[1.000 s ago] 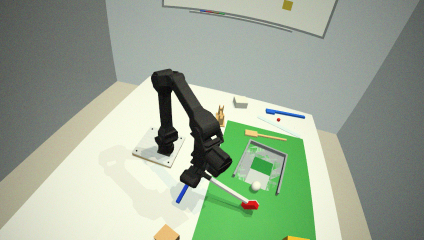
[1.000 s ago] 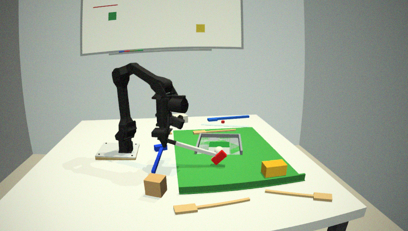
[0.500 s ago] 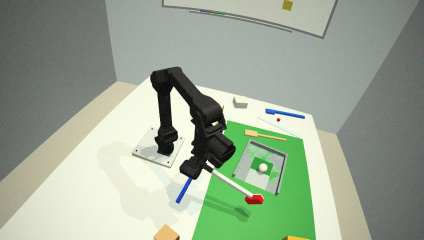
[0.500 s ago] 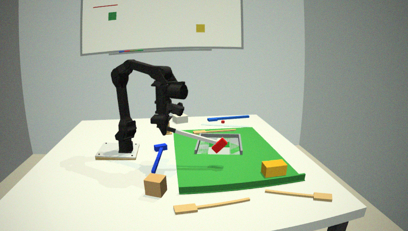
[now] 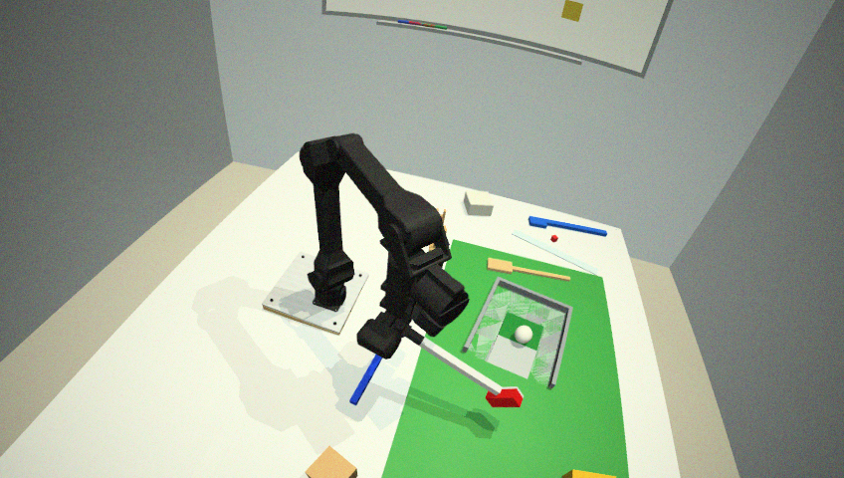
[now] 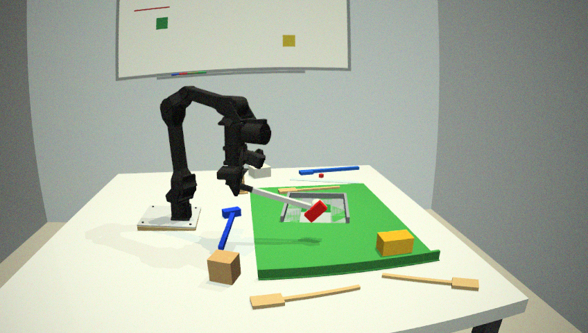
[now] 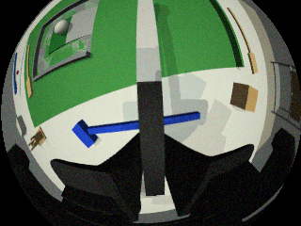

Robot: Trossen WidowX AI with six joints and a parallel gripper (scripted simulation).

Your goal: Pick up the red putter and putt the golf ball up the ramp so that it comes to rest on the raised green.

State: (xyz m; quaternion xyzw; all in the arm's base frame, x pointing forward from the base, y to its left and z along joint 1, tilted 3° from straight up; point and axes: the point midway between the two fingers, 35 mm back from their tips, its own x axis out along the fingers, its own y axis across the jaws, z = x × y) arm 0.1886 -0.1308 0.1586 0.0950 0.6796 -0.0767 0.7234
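Note:
My gripper [image 5: 408,333] [image 6: 240,189] [image 7: 150,136] is shut on the dark grip of the red putter [image 5: 459,362] [image 6: 315,211] [image 7: 149,58]. The putter's pale shaft slants down over the mat, and its red head hangs before the low end of the ramp [image 5: 511,358] [image 7: 80,25]. The white golf ball [image 5: 523,334] [image 6: 315,201] [image 7: 61,26] is at the raised green [image 5: 510,323] [image 7: 57,42], close to the ramp's upper edge. In the exterior view the putter head hides most of the ball. Whether the ball is still cannot be told.
A grey wall [image 5: 565,349] [image 6: 347,208] rims the raised green on three sides. A blue mallet [image 5: 365,378] [image 6: 227,231] [image 7: 113,127] lies below the gripper. A wooden cube [image 6: 223,267] [image 7: 244,96] and a yellow block [image 6: 394,243] stand nearer the front. Several wooden paddles lie around.

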